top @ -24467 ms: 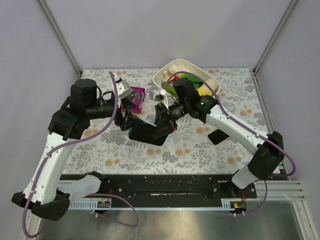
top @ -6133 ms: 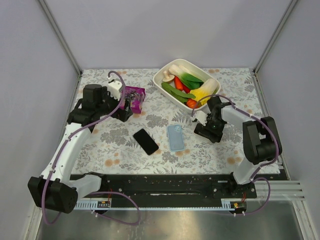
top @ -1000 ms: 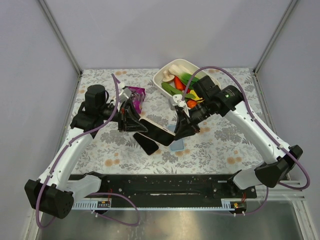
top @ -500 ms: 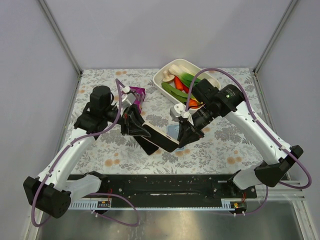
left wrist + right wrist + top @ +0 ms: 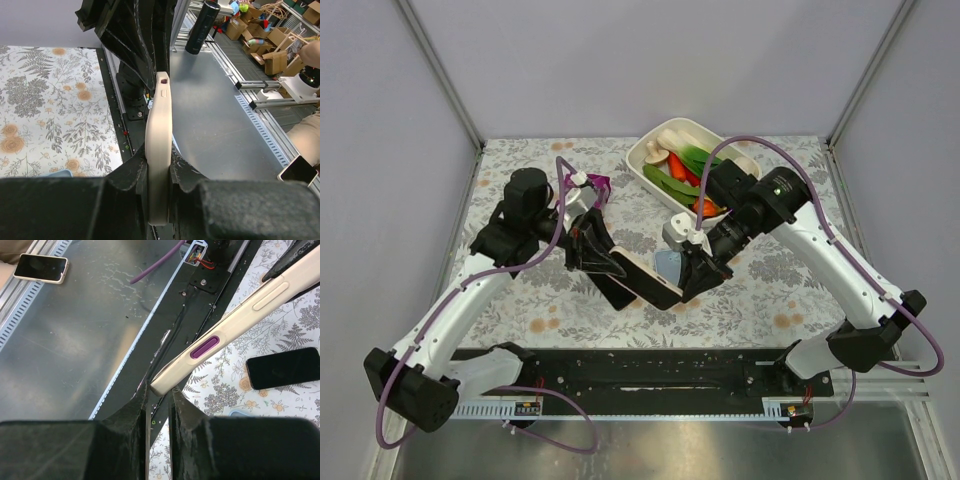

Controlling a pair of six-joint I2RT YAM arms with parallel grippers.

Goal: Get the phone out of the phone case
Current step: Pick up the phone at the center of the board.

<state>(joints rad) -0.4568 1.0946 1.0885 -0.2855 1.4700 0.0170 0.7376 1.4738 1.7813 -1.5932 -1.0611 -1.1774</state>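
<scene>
Between left gripper (image 5: 159, 167) and right gripper (image 5: 157, 392), phone case (image 5: 159, 115) pinched tight

We can read no text, brand, number or sign in any of the views. The phone case (image 5: 240, 322), running from the middle of the right wrist view towards two o'clock, turns only its cream edge to us, and we find no lettering on it. The purple packet (image 5: 600, 184), at about eleven o'clock from the middle of the table in the top view, is half hidden and too small for us to make out any print. The cardboard boxes (image 5: 234, 27) at one o'clock in the left wrist view are too far off and too blurred for any marking to be legible.
</scene>
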